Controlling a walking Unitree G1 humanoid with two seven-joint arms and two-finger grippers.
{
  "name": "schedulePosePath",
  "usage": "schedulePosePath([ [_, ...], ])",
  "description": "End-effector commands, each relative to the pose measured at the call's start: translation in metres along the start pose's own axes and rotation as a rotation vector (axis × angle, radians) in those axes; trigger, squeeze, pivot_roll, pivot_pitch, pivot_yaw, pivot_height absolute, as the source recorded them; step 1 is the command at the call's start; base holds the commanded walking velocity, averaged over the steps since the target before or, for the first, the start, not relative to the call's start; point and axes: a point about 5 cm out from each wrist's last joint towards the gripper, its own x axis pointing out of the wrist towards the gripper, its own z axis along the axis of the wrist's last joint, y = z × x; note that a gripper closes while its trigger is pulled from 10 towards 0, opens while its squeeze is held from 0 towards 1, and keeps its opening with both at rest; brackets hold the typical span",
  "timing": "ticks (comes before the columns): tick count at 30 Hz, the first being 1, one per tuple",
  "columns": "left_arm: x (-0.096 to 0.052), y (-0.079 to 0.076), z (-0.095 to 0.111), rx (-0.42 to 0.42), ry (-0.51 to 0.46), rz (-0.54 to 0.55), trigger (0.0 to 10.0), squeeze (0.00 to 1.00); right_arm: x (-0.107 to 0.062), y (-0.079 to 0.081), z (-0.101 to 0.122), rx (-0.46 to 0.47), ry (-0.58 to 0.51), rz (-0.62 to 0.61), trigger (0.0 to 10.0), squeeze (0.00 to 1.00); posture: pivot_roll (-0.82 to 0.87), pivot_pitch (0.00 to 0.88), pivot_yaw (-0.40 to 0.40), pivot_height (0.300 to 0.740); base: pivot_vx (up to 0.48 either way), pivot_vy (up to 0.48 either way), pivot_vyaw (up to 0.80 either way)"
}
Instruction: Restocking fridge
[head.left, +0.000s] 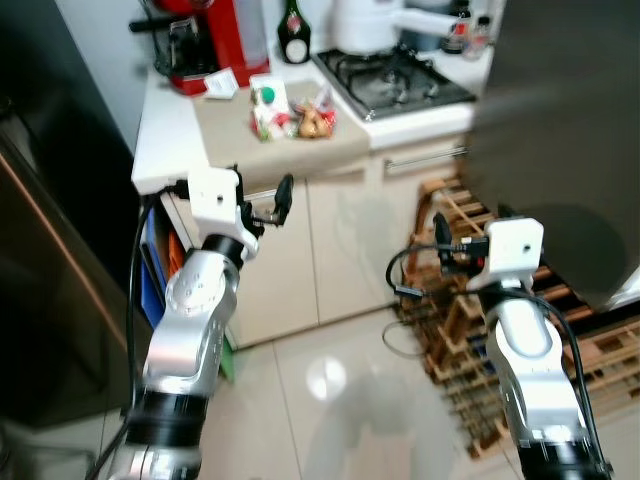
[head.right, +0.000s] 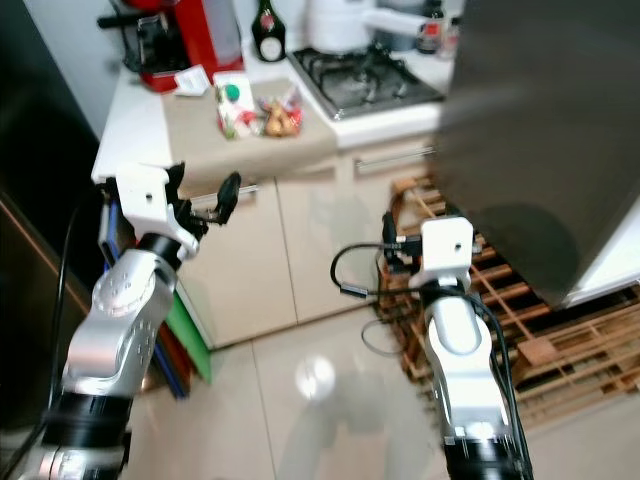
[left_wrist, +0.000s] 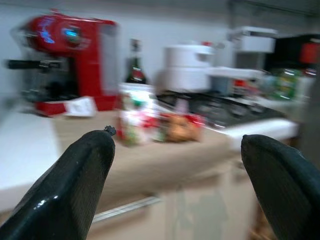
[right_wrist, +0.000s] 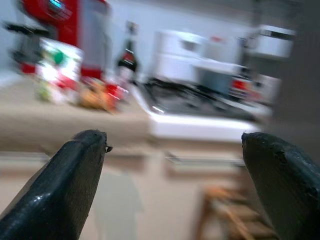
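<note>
On the beige counter (head.left: 300, 150) stands a white carton with a green cap (head.left: 268, 108), and a red-and-orange snack bag (head.left: 313, 122) lies right beside it. My left gripper (head.left: 262, 200) is open and empty, held up in front of and a little above the counter's front edge and pointing toward the carton (left_wrist: 134, 116). My right gripper (head.left: 445, 250) is also open and empty. It sits lower, in front of the cabinets near the wooden rack, and its wrist view looks along the counter toward the carton (right_wrist: 56, 70) and the stove.
A red coffee machine (head.left: 195, 40), a dark bottle (head.left: 292, 35), a white appliance (head.left: 365, 22) and a gas stove (head.left: 395, 82) line the back of the counter. A big dark grey panel (head.left: 560, 130) looms at right above a wooden rack (head.left: 470, 310). A dark tall surface (head.left: 45, 250) fills the left.
</note>
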Motion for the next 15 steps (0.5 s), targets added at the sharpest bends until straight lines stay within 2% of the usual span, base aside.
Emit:
schedulePosePath([
  [1, 0.0031, 0.0037, 0.0011, 0.005, -0.003, 0.011, 10.0, 0.00, 0.0003, 0.0036, -0.0005, 0.005, -0.006, 0.018, 10.0, 0.00, -0.10, 0.000, 0.058, 0.740, 0.480, 0.000, 0.00],
  [4, 0.0048, 0.0050, 0.0030, 0.004, -0.011, 0.017, 10.0, 0.00, 0.0009, 0.0040, -0.0005, 0.012, -0.008, 0.023, 10.0, 0.00, -0.10, 0.000, 0.058, 0.740, 0.480, 0.000, 0.00],
  [10, 0.0034, 0.0122, -0.0012, -0.055, 0.018, 0.086, 10.0, 0.00, -0.0013, 0.0031, -0.0037, 0.015, 0.009, 0.034, 10.0, 0.00, -0.09, 0.000, 0.041, 0.740, 0.480, 0.000, 0.00],
  [15, 0.0022, 0.0103, -0.0026, -0.060, 0.019, 0.089, 10.0, 0.00, -0.0029, 0.0027, -0.0038, 0.012, 0.011, 0.044, 10.0, 0.00, -0.09, 0.000, 0.033, 0.740, 0.480, 0.000, 0.00],
])
